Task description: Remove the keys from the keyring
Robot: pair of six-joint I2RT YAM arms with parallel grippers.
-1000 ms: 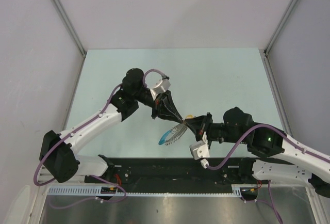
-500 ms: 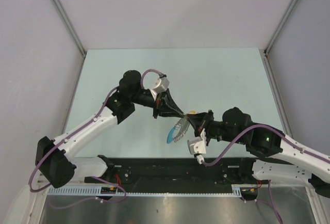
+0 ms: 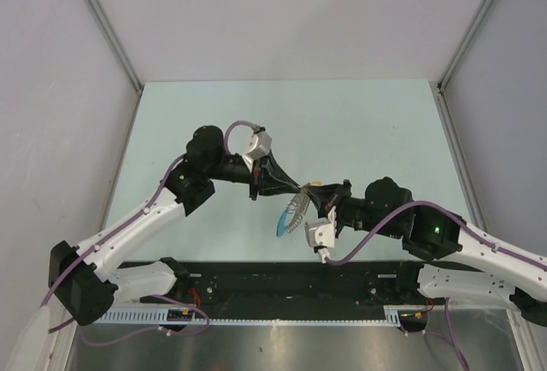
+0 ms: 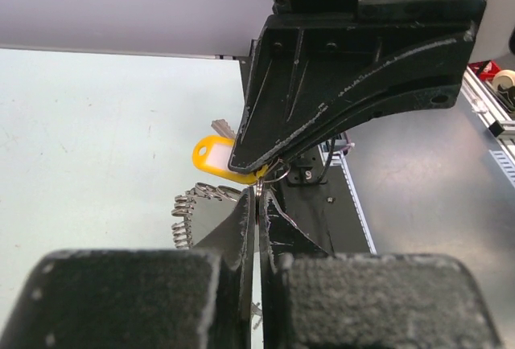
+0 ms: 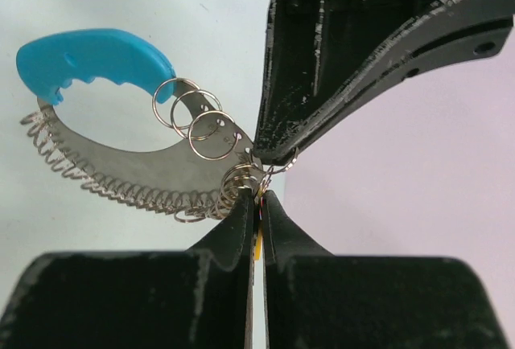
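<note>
The keys hang as a bunch above the table between my two grippers: a curved silvery plate strung with several small rings, with a bright blue piece at one end. My left gripper is shut on the thin keyring at its fingertips. My right gripper meets it tip to tip and is shut on a yellow tag whose edge shows between its fingers. In the right wrist view the keyring loop sits under the left fingers.
The pale green table lies under the bunch. Grey walls stand at the left, back and right. The black base rail with both arm mounts runs along the near edge.
Both grippers have stayed shut and joined at the bunch. The left arm's wrist has swung left, the right wrist has rolled, and the keys have shifted slightly up and right.
</note>
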